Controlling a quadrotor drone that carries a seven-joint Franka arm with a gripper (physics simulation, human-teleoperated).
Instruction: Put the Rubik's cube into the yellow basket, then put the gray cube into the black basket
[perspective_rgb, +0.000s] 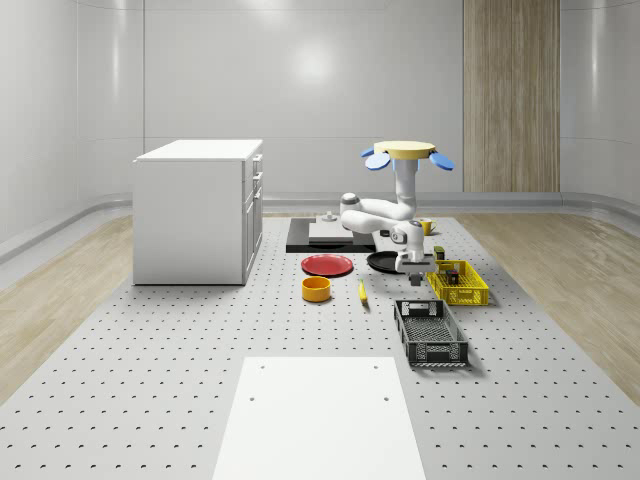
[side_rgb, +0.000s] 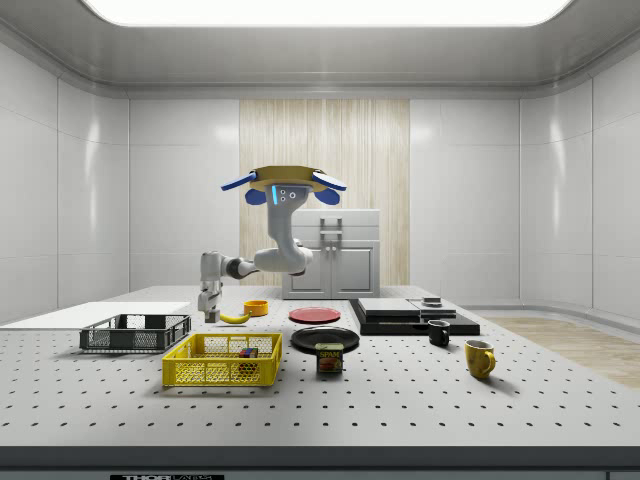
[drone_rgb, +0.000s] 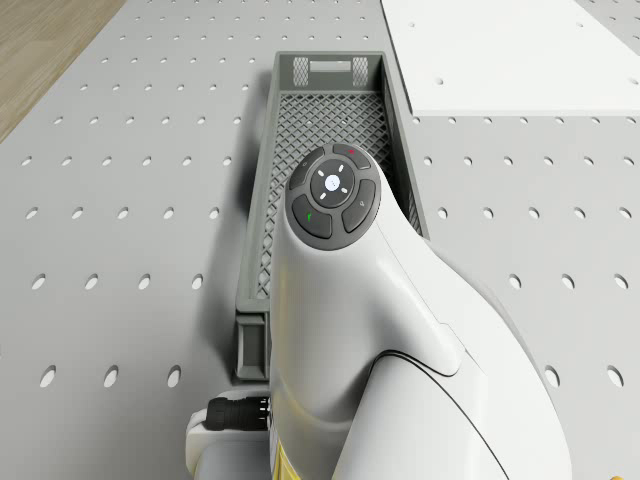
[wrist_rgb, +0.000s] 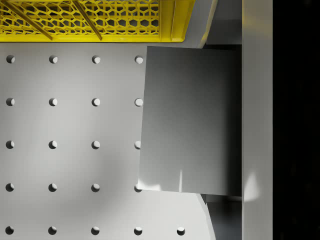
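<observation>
From my station I see the drone (perspective_rgb: 405, 152) hovering above the perforated table (perspective_rgb: 150, 340), with the arm (perspective_rgb: 372, 214) folded down toward the whole-scene view's right. The gripper (perspective_rgb: 415, 268) hangs low between the yellow basket (perspective_rgb: 458, 283) and the black basket (perspective_rgb: 431, 332), just above the table. In the wrist view the gray cube (wrist_rgb: 187, 120) sits right up against one finger (wrist_rgb: 257, 120); the other finger is hidden from me, so I cannot tell how wide the jaws stand or whether they grip the block. The yellow basket's wall (wrist_rgb: 90, 20) lies just past the cube there. In the side view a small multicoloured block, the Rubik's cube (side_rgb: 247, 352), rests inside the yellow basket (side_rgb: 222, 360). From the drone view, the arm's wrist housing (drone_rgb: 380, 330) sits over the near end of the black basket (drone_rgb: 330, 120), whose mesh floor shows beyond it.
</observation>
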